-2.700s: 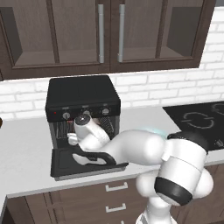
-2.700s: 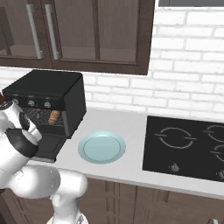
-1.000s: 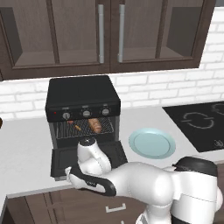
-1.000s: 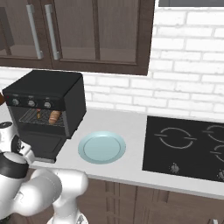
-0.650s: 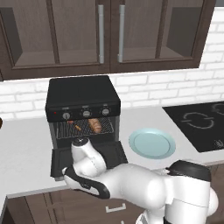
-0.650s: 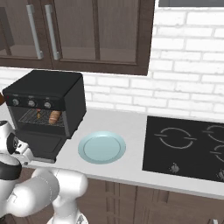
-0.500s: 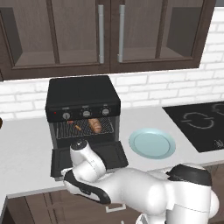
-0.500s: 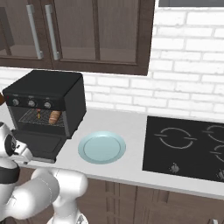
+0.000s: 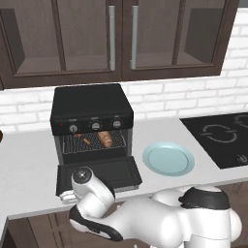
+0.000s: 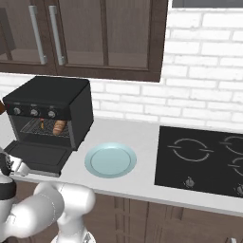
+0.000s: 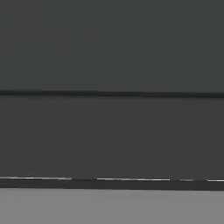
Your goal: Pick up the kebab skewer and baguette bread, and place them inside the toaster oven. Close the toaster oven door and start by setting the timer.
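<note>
From the left base view, the boxy black toaster oven [image 9: 92,109] has its drop-down glass door [image 9: 99,173] lying open, with the golden-brown baguette [image 9: 105,138] and thin kebab skewer [image 9: 85,141] on its rack. From the right, both sit inside beside a pale blue round plate [image 10: 110,160] on the white counter [image 10: 142,137]. The hand view gives flat dark panel close up, and I can't tell how the pincer stands.

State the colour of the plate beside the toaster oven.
Pale blue-green; the plate shows best in the left base view.

A home kitchen: dark wood wall cabinets [image 9: 121,38] with glass doors hang above a white brick backsplash [image 10: 204,95]. A pale counter [image 9: 29,160] carries a black toaster oven [image 9: 92,114] (door down), beside a black induction cooktop [image 10: 204,159].
</note>
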